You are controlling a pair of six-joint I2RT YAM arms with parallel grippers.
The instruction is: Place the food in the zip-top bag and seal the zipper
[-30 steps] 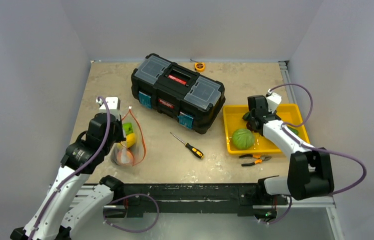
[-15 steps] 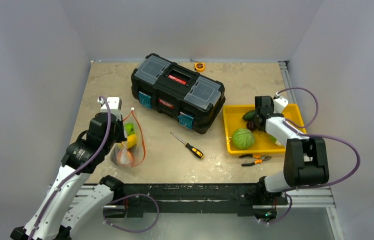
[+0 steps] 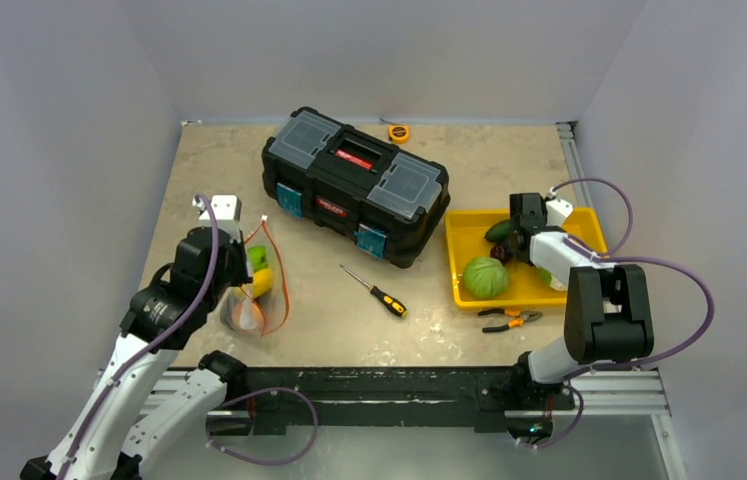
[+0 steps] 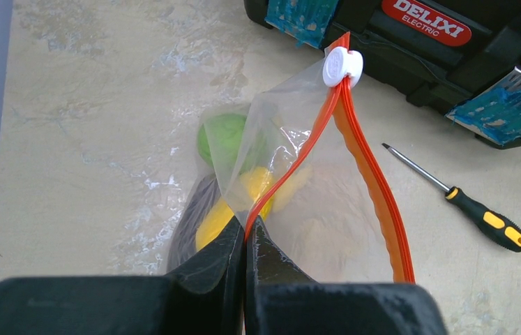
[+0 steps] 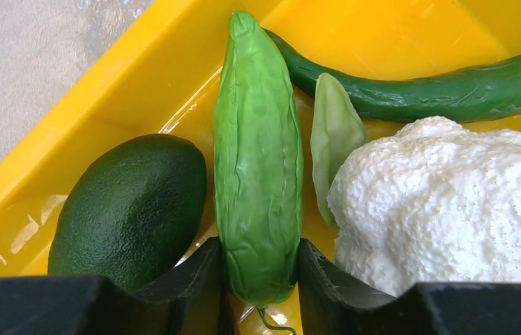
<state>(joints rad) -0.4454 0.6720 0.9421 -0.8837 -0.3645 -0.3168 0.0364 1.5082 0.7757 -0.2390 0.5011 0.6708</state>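
The clear zip-top bag stands open at the table's left, with green and yellow food inside. Its orange-red zipper runs to a white slider. My left gripper is shut on the near zipper strip and holds the mouth up. My right gripper sits in the yellow tray, shut on a light green cucumber-like vegetable. A dark avocado lies left of it and the white cauliflower right. The green cabbage lies in the tray's near left.
A black toolbox stands mid-table, between the bag and the tray. A screwdriver lies in front of it. Orange-handled pliers lie by the tray's near edge. A tape measure sits at the back. A long dark green pepper lies in the tray.
My right arm has come down in the tray onto the vegetables. My left arm still holds the bag's edge, almost unmoved.
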